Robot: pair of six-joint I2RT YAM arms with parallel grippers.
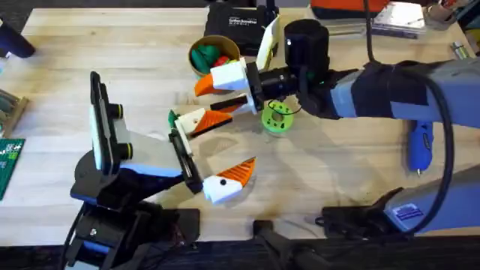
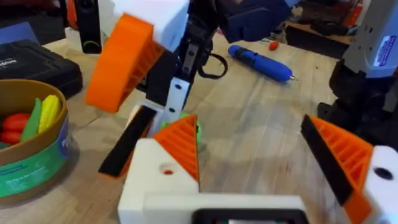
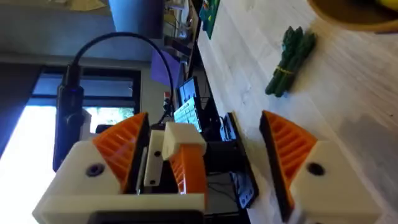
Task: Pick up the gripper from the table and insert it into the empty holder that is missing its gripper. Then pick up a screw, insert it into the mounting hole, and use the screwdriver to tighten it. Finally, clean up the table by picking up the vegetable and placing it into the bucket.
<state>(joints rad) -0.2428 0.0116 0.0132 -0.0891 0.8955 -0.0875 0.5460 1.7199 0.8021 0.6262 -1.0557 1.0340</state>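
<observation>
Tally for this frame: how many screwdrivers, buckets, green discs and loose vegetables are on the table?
Screwdriver: 1
Bucket: 1
Green disc: 1
Loose vegetable: 1
Total: 4

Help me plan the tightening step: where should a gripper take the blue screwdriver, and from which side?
Probably around the middle of the screwdriver's thick blue body, coming straight down from above with the fingers across its width. It lies flat on the table with bare wood along both sides, and the metal bit at its end looks too thin to hold.
</observation>
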